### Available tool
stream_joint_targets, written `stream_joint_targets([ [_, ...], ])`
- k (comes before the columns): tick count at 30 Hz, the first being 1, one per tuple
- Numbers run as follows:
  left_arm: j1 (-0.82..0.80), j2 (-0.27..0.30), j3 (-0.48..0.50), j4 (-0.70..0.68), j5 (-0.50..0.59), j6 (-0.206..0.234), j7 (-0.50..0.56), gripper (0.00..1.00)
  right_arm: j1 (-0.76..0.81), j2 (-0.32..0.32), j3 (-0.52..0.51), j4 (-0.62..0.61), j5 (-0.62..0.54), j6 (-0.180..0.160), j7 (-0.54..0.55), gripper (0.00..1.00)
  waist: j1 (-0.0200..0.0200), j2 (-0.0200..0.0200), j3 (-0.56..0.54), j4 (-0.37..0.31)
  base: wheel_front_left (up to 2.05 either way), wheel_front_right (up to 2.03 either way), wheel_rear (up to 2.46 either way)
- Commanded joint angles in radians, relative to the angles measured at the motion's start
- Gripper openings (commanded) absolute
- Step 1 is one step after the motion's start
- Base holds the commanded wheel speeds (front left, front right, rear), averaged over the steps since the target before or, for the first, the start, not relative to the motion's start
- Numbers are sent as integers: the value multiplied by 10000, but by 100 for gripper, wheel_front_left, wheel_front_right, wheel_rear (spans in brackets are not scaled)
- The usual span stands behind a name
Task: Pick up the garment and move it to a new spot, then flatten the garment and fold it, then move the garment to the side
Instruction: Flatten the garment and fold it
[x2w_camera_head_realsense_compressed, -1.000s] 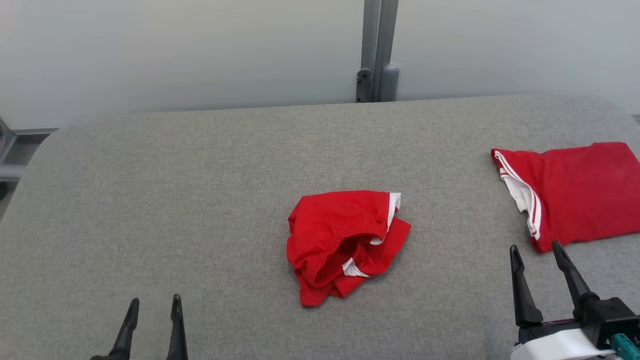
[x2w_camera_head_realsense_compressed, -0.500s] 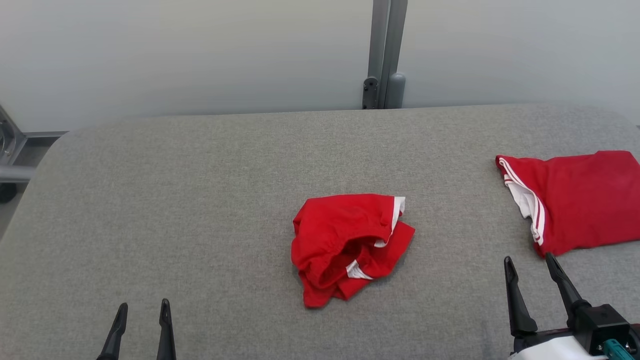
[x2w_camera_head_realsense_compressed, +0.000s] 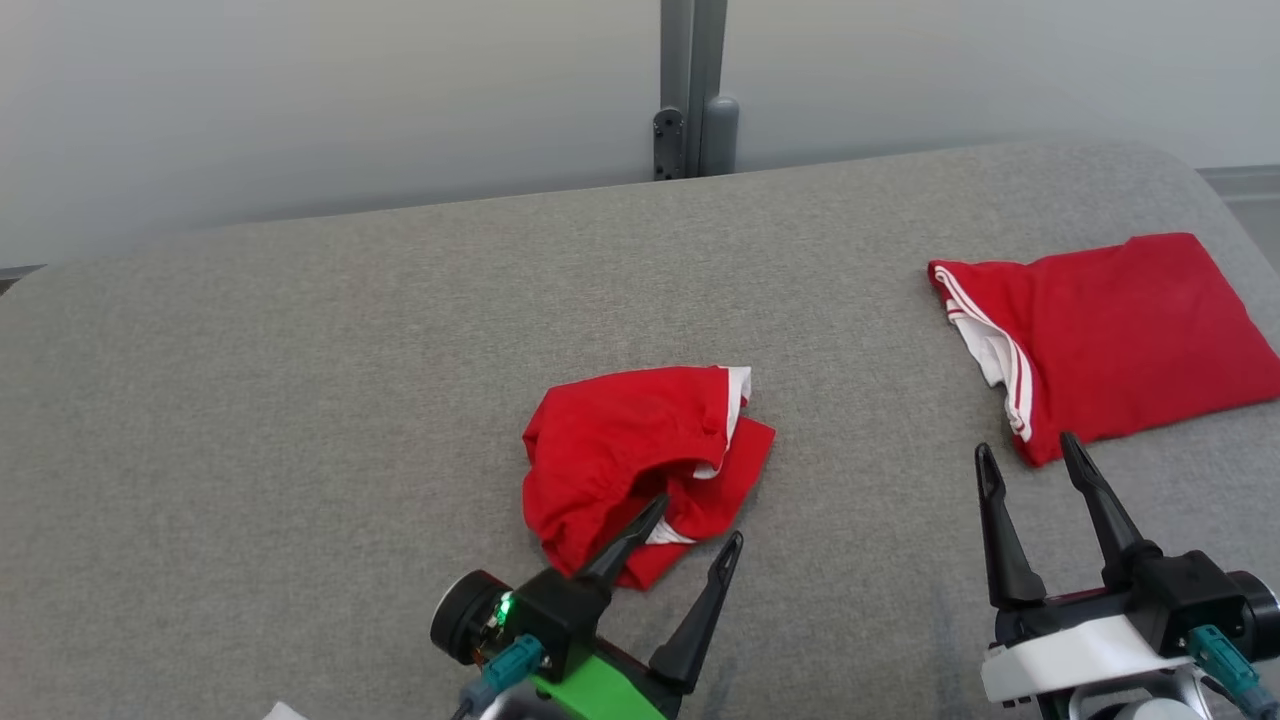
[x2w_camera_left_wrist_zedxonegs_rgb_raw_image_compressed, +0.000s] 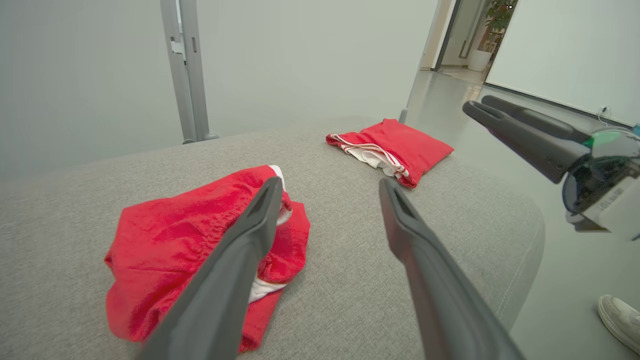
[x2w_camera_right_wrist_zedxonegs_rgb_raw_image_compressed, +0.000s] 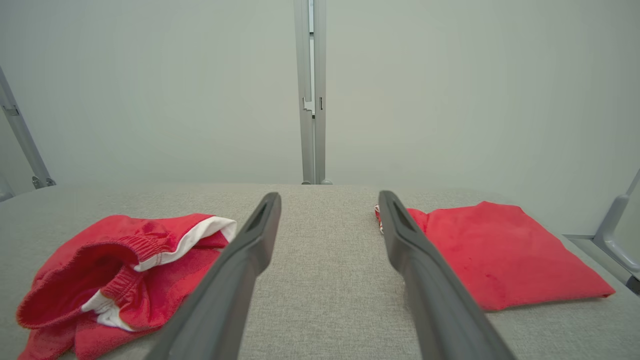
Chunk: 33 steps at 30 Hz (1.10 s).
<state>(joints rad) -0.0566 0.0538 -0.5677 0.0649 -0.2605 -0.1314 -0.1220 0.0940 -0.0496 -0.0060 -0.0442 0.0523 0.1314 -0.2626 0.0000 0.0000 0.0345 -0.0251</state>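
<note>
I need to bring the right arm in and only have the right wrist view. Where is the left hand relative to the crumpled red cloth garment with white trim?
Observer: The left hand is at the near edge of the crumpled red cloth garment with white trim, one finger over the cloth, the other over the bare grey fabric-covered table.
Operator: Has it closed on the cloth?
Observer: No, it is open and holds nothing.
Operator: Anything off the table's right end?
Observer: Yes, the left wrist view shows a person's white shoe on the floor there.
</note>
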Motion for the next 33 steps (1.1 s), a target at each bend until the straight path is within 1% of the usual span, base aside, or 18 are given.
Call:
stream_joint_targets([
  [1, -388, 30, -89, 373, -300, 20, 169, 100, -189, -16, 27, -87, 63, -14, -30, 100, 0, 0, 484, -581, 0, 0, 0],
  [4, -996, 6, -104, 1263, -606, 106, 396, 100, -373, -17, 135, -142, 134, -14, -30, 100, 0, 0, 646, -981, 0, 0, 0],
  [7, -1475, -7, 70, 2150, -732, 509, 480, 100, -448, -15, 100, -202, 259, -14, -30, 100, 0, 0, 777, -1315, 0, 0, 0],
  [9, -1722, -14, 109, 2650, -630, 755, 471, 100, -459, -14, 65, -228, 290, -14, -30, 100, 0, 0, 830, -1477, 0, 0, 0],
  [12, -1874, 13, 182, 3280, -666, 1004, 688, 100, -422, -11, -3, -256, 357, -14, -30, 100, 0, 0, 883, -1580, 0, 0, 0],
  [17, -2066, 312, 266, 4268, -422, 1433, 1037, 100, -387, -15, -87, -268, 367, -14, -30, 100, 0, 0, 914, -1578, 0, 0, 0],
  [18, -2092, 341, 267, 4401, -440, 1464, 1130, 75, -378, -13, -103, -272, 373, -14, -30, 100, 0, 0, 907, -1549, 0, 0, 0],
  [19, -2118, 337, 260, 4470, -485, 1432, 1189, 0, -374, -10, -93, -270, 382, -14, -30, 100, 0, 0, 893, -1521, 0, 0, 0],
  [21, -2140, 311, 205, 4354, -682, 1158, 1278, 0, -354, -13, -68, -243, 379, -14, -30, 100, 0, 0, 850, -1454, 0, 0, 0],
  [23, -2153, 233, 219, 3881, -1087, 832, 1401, 0, -294, -15, -92, -248, 374, -14, -30, 100, 0, 0, 809, -1346, 0, 0, 0],
  [25, -1999, 95, 380, 3025, -2176, 470, 1695, 0, -236, -15, -128, -243, 377, -14, -30, 100, 0, 0, 792, -1201, 0, 0, 0],
  [27, -2163, 29, 434, 1931, -3259, 275, 2073, 0, -212, -15, -126, -193, 383, -14, -30, 100, 0, 0, 776, -1048, 0, 0, 0],
  [29, -2509, 16, 616, 933, -4187, 246, 2388, 0, -225, -15, -107, -169, 419, -14, -30, 100, 0, 0, 748, -915, 0, 0, 0],
  [31, -2948, -4, 890, 149, -4937, 464, 2616, 0, -253, -15, -69, -143, 425, -14, -30, 100, 0, 0, 710, -776, 0, 0, 0],
  [33, -3604, -23, 1053, -479, -5333, 696, 2848, 0, -289, -15, -24, -114, 423, -14, -30, 100, 0, 0, 677, -649, 0, 0, 0],
])
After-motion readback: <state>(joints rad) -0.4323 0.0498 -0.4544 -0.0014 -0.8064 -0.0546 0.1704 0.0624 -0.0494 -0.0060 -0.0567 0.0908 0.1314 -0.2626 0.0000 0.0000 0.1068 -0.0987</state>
